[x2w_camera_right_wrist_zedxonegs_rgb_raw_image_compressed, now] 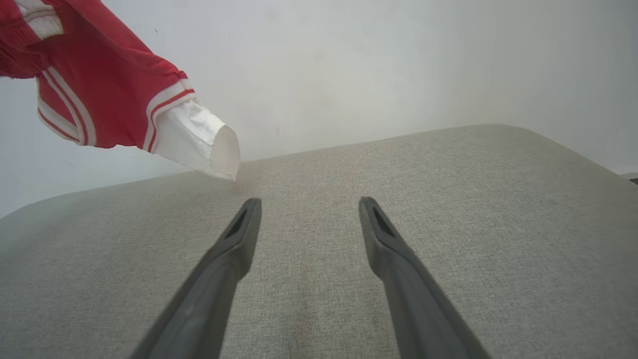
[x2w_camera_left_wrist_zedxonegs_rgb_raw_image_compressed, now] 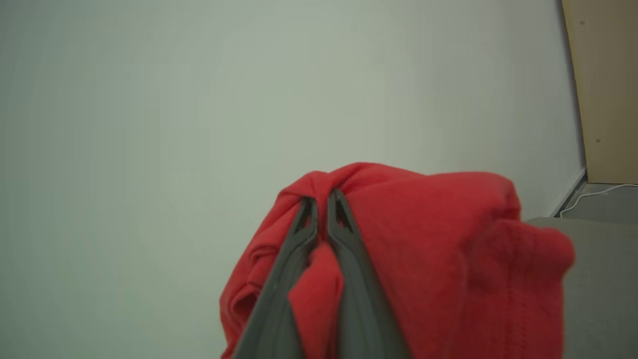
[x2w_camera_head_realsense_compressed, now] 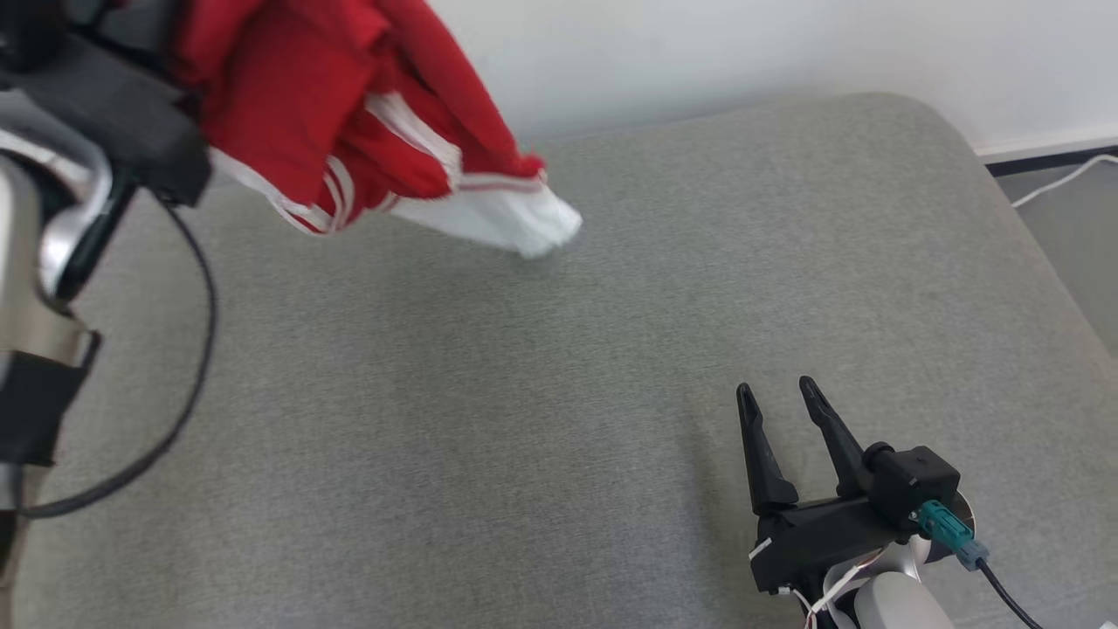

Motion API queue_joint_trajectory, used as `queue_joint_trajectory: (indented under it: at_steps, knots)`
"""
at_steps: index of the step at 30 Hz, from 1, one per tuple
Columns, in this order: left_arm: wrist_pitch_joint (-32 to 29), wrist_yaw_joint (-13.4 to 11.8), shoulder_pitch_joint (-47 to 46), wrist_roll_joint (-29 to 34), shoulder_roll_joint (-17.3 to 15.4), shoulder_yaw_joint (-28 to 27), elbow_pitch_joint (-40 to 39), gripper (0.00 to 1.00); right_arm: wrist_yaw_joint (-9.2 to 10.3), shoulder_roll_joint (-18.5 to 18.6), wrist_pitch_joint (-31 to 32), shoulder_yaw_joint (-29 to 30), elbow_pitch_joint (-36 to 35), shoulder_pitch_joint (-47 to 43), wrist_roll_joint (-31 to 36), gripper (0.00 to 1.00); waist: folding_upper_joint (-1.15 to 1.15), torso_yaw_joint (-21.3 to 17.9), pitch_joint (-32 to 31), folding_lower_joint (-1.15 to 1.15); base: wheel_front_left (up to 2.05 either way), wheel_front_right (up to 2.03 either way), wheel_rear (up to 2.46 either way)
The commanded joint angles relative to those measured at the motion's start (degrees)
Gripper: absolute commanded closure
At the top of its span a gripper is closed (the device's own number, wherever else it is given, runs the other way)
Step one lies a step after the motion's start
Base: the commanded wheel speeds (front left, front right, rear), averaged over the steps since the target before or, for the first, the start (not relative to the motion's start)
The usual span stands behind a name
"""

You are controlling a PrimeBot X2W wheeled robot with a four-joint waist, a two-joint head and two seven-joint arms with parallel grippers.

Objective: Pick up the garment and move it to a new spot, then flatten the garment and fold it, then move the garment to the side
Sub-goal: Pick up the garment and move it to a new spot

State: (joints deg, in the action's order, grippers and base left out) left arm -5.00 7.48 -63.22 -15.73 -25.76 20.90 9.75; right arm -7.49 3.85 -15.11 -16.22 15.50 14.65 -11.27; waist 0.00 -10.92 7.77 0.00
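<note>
The red garment (x2w_camera_head_realsense_compressed: 349, 114) is up in the air at about eleven o'clock over the grey cushion (x2w_camera_head_realsense_compressed: 524, 419), bunched and sagging. The left gripper (x2w_camera_left_wrist_zedxonegs_rgb_raw_image_compressed: 321, 199) has its fingers pressed together on one gathered fold of the red cloth. A white end (x2w_camera_head_realsense_compressed: 515, 218) droops lowest, toward the middle of the cushion; I cannot tell whether it touches.

The right gripper (x2w_camera_head_realsense_compressed: 776, 387) sits down at five o'clock, fingers spread and empty, well apart from the cloth.

To my eye it is light, limp knit: it will not hold a shape, will swing when carried, and should grip well without slipping. One pinch leaves the rest in a lump. A second hold belongs on the striped edge near the white end, not in the bunch.
</note>
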Motion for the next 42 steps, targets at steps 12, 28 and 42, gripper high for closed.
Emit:
queue_joint_trajectory:
  at_steps: [12, 28, 42]
  knots:
    - [-0.55, -2.15, 7.69, -2.95, 6.33, 5.11, -9.10, 1.00, 0.00, -0.66, -0.04, 1.26, -1.07, -0.51, 0.35, 0.00, 0.00, -2.76, 1.81, 0.00, 0.00, 0.00, 0.00]
    - [7.82, -6.33, 26.03, -6.13, 9.35, 7.05, -0.58, 1.00, 0.00, 0.13, -0.05, 1.71, -1.13, 0.16, 1.58, 0.00, 0.00, 1.40, 3.49, 0.00, 0.00, 0.00, 0.00]
    - [16.55, -6.13, 32.11, -7.80, 12.07, 8.23, 11.52, 1.00, 0.00, 1.65, -0.05, -0.15, 0.01, 0.35, 0.78, 0.00, 0.00, 4.00, 1.97, 0.00, 0.00, 0.00, 0.00]
